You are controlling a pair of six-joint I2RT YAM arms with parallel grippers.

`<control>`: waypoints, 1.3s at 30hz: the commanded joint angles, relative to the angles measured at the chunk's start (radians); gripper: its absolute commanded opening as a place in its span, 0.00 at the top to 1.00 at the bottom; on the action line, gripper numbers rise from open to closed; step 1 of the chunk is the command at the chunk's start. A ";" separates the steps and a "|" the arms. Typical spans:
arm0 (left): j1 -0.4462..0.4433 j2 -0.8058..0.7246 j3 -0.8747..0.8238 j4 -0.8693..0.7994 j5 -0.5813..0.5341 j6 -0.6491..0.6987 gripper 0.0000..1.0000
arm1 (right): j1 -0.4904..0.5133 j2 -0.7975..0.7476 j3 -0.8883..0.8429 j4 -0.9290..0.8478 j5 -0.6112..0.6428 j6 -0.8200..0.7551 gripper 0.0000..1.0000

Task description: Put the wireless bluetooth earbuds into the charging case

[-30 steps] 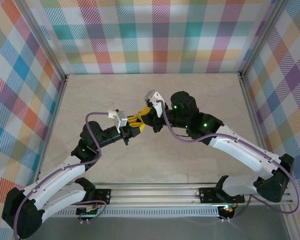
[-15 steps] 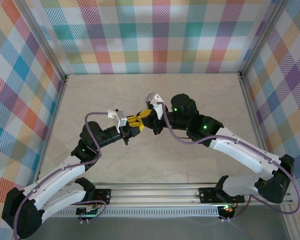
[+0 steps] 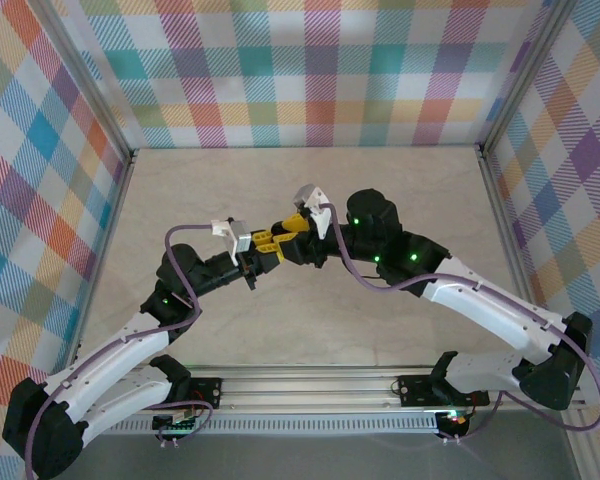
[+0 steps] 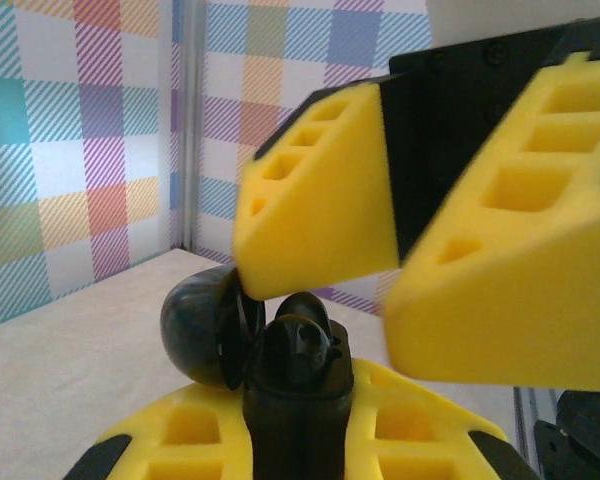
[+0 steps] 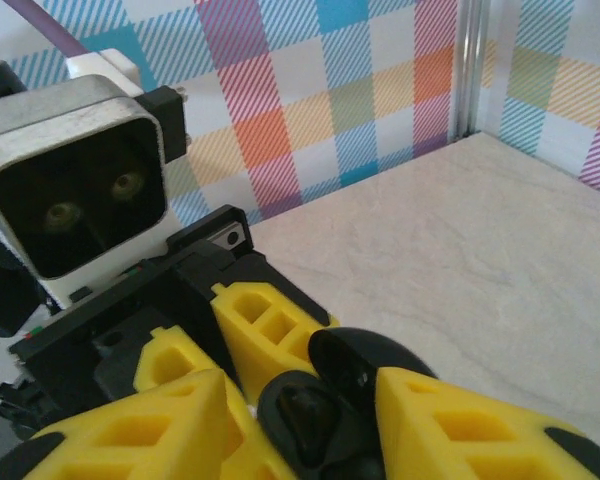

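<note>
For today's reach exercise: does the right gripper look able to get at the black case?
Likely yes: the right gripper sits open around the case, which the left gripper holds up; nothing lies between.

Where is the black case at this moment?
The case sits low in the left wrist view, gripped in the left end effector above the middle of the table, with the right end effector close over it.

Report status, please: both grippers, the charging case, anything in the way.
Left gripper shut on black charging case, lid open. Right gripper open, fingers spread over the case. Earbud seated or not: cannot tell. No obstruction seen.
</note>
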 commanded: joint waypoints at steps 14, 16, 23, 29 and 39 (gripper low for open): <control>-0.010 -0.012 0.039 0.051 0.033 -0.001 1.00 | -0.122 0.004 0.322 -0.304 -0.067 0.221 0.31; -0.009 -0.004 0.040 0.063 0.043 -0.003 1.00 | -0.135 0.060 0.392 -0.369 -0.124 0.238 0.31; -0.009 0.039 0.073 0.064 0.114 -0.014 1.00 | -0.213 0.290 0.570 -0.564 -0.333 0.359 0.31; -0.009 0.041 0.081 0.057 0.097 0.005 1.00 | -0.225 0.388 0.629 -0.624 -0.449 0.385 0.46; -0.009 0.066 0.088 0.042 0.040 0.033 1.00 | -0.226 0.406 0.610 -0.576 -0.626 0.419 0.65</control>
